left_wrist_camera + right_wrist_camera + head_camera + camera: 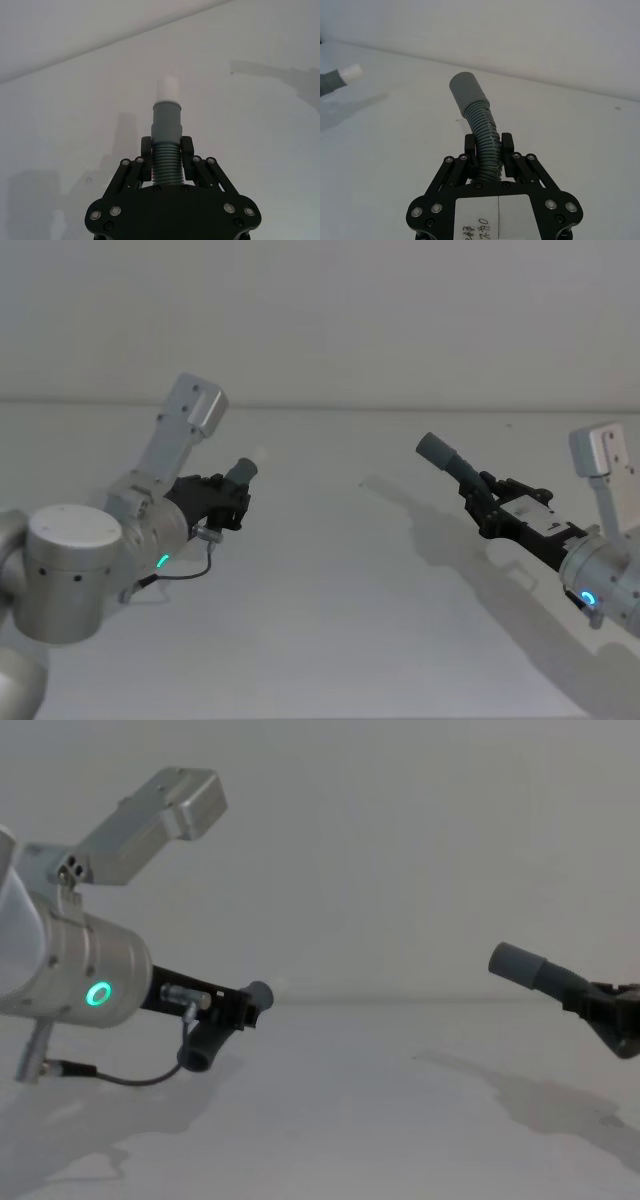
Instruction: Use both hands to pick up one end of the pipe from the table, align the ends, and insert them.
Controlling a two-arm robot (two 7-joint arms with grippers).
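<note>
a: dark grey ribbed hose with narrow white tip (166,131), clamped in black left gripper (166,150) above the white table (330,600); bent grey-cuffed hose (470,95) clamped in right gripper (487,146), well apart
b: axes look skewed; pushed together like this they'd jam, not seat

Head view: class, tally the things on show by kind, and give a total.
Hose pieces: 2, white-tipped piece and grey-cuffed piece
End effectors: 2, left end effector and right end effector, each gripping one
Table: 1
Total: 5
</note>
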